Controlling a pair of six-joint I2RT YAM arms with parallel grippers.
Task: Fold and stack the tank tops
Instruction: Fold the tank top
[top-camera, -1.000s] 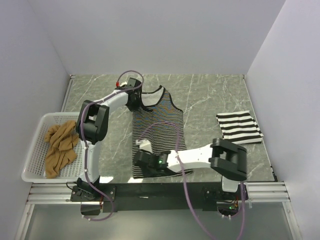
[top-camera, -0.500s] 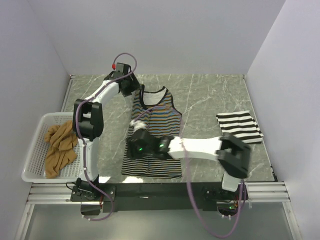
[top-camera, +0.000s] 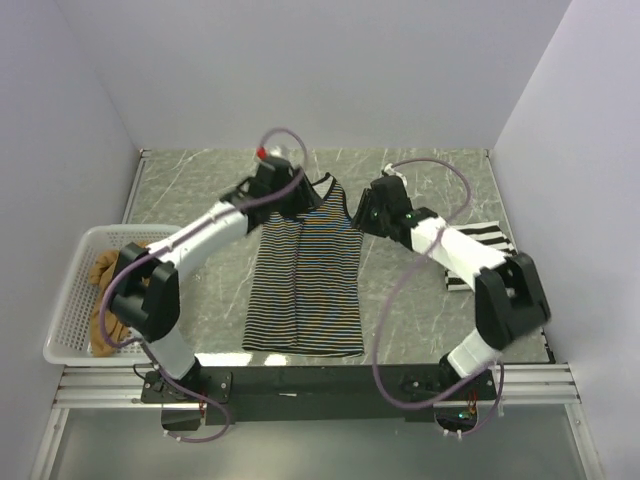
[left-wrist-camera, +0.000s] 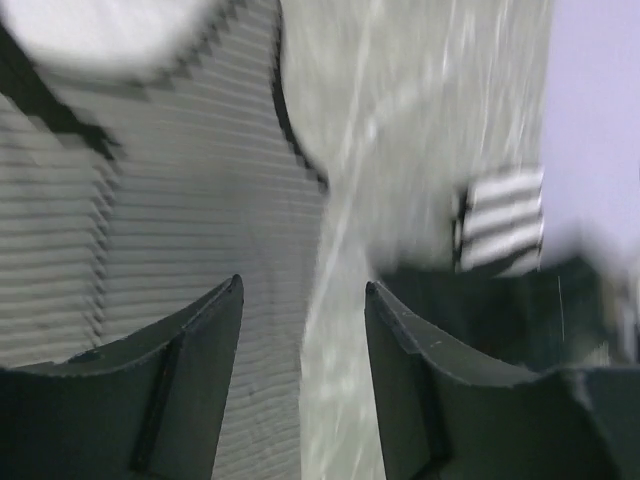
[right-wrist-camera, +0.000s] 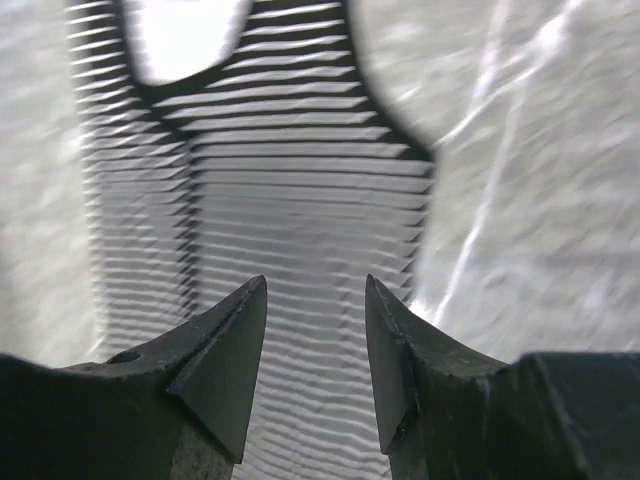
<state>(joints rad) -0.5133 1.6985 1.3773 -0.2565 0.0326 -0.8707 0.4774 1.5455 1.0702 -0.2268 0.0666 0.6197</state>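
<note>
Now that your right gripper (top-camera: 372, 214) has swung from the near hem to the far right strap, the thin-striped tank top (top-camera: 305, 285) lies spread flat mid-way across the worktop (top-camera: 430, 180); both it and your left gripper (top-camera: 283, 198) stand open, holding nothing; folding looks ready to begin.

Both arms are stretched far forward, converging toward each other. The left gripper (top-camera: 283, 196) has its fingers (left-wrist-camera: 190, 370) spread apart with nothing between them. The right gripper (top-camera: 372, 214) is parted too, its fingers (right-wrist-camera: 215, 360) empty.
</note>
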